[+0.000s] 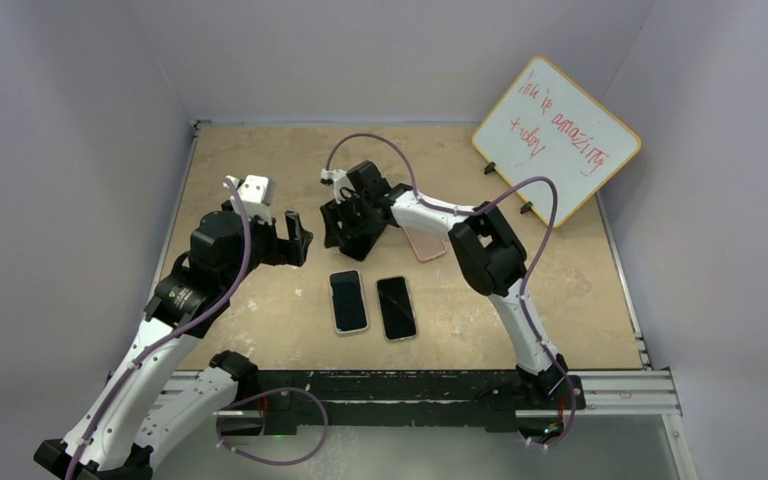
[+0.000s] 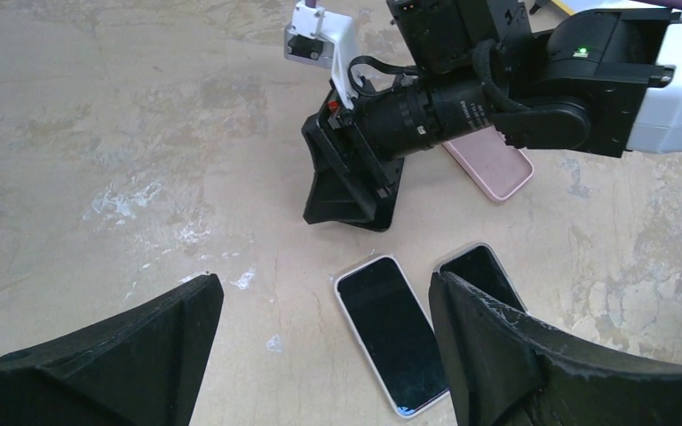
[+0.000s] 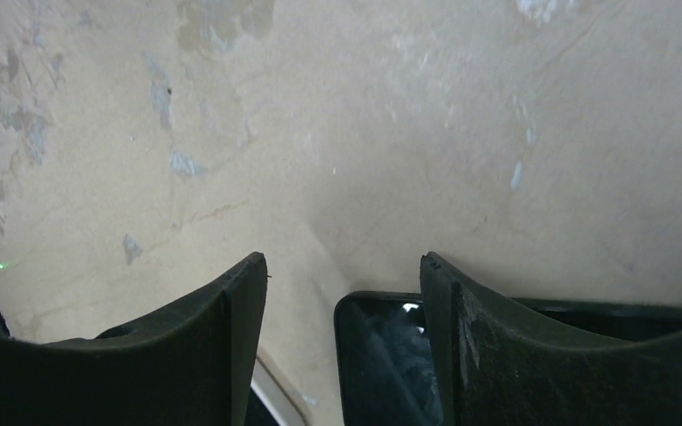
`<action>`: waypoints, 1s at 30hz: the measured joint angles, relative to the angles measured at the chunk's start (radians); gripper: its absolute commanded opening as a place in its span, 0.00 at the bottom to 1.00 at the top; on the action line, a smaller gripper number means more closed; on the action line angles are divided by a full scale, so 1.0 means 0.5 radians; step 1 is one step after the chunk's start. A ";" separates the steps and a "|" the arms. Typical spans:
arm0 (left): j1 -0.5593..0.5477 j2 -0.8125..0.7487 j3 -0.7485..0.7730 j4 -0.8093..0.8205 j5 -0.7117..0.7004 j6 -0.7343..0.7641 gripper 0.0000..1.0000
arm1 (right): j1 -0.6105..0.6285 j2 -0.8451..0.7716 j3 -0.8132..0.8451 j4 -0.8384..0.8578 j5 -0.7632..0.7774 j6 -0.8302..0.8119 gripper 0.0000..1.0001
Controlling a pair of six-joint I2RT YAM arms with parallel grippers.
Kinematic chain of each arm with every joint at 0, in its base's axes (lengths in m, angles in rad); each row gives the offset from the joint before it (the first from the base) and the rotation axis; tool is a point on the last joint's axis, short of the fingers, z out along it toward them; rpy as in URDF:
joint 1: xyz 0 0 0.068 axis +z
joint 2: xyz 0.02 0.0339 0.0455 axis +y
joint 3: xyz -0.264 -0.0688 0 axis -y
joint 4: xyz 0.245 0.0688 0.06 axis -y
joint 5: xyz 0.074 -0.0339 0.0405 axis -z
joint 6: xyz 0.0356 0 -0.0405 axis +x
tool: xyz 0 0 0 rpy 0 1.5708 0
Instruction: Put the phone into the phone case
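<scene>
Top external: right hand (image 1: 348, 240) sits near pink case (image 1: 428, 246).

built from white links (image 1: 422, 213) and black joint housings (image 1: 485, 250); fitted with black wedge fingers (image 2: 533, 364), purple cables (image 1: 364, 136), green indicator light (image 2: 581, 51).

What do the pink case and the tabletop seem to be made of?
Pink case: probably soft rubber or plastic, matte, no glare, rounded corners. Tabletop: beige, mottled like stone or laminate, dull with pale scuffs; which one is unclear.

Left phone (image 1: 349, 301) and right phone (image 1: 396, 308) side by side, pink case (image 1: 426, 243) just beyond, partly under the right arm (image 1: 480, 250)
</scene>
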 measured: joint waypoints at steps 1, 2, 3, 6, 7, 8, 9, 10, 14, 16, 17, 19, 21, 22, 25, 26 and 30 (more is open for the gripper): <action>0.000 0.001 0.000 -0.001 0.000 0.000 0.90 | 0.000 -0.024 -0.033 -0.014 0.002 -0.002 0.63; 0.000 0.002 0.000 -0.001 0.000 0.000 0.90 | 0.000 -0.045 -0.059 -0.027 0.008 -0.003 0.63; 0.000 0.002 0.000 -0.001 0.000 0.000 0.90 | 0.000 -0.068 -0.087 -0.043 0.014 -0.004 0.62; 0.000 0.003 0.000 -0.001 0.000 0.000 0.90 | 0.001 -0.146 -0.181 -0.101 0.062 -0.003 0.60; 0.000 0.003 0.000 -0.001 0.000 0.000 0.90 | 0.001 -0.172 -0.214 -0.120 0.072 0.000 0.60; 0.000 0.003 0.000 -0.001 0.000 0.000 0.90 | 0.001 -0.192 -0.237 -0.130 0.085 0.007 0.61; 0.000 0.003 0.000 -0.001 0.000 0.000 0.90 | 0.001 -0.220 -0.270 -0.148 0.108 0.030 0.62; 0.000 0.003 0.000 -0.001 0.000 0.000 0.90 | 0.001 -0.240 -0.288 -0.156 0.126 0.049 0.64; 0.000 0.002 0.000 -0.001 0.000 0.000 0.90 | 0.001 -0.350 -0.372 -0.163 0.262 0.202 0.72; 0.000 -0.003 0.000 -0.001 0.000 0.000 0.90 | 0.001 -0.411 -0.391 -0.162 0.359 0.299 0.77; 0.000 -0.007 0.000 -0.001 0.000 0.000 0.90 | 0.002 -0.446 -0.402 -0.160 0.408 0.340 0.79; 0.000 -0.016 0.000 -0.001 0.000 0.000 0.90 | 0.009 -0.503 -0.419 -0.154 0.512 0.397 0.83; 0.000 -0.024 0.000 -0.001 0.000 0.000 0.90 | 0.022 -0.560 -0.436 -0.158 0.661 0.440 0.85; 0.000 -0.026 0.000 -0.001 0.000 0.000 0.90 | 0.029 -0.580 -0.439 -0.159 0.739 0.455 0.86; 0.000 -0.031 0.000 -0.001 0.000 0.000 0.90 | 0.051 -0.600 -0.439 -0.164 0.954 0.494 0.88; 0.000 -0.031 0.000 -0.001 0.000 0.000 0.90 | 0.060 -0.600 -0.439 -0.178 1.015 0.505 0.87; 0.000 -0.033 0.000 -0.001 0.000 0.000 0.90 | 0.090 -0.562 -0.435 -0.256 1.203 0.545 0.85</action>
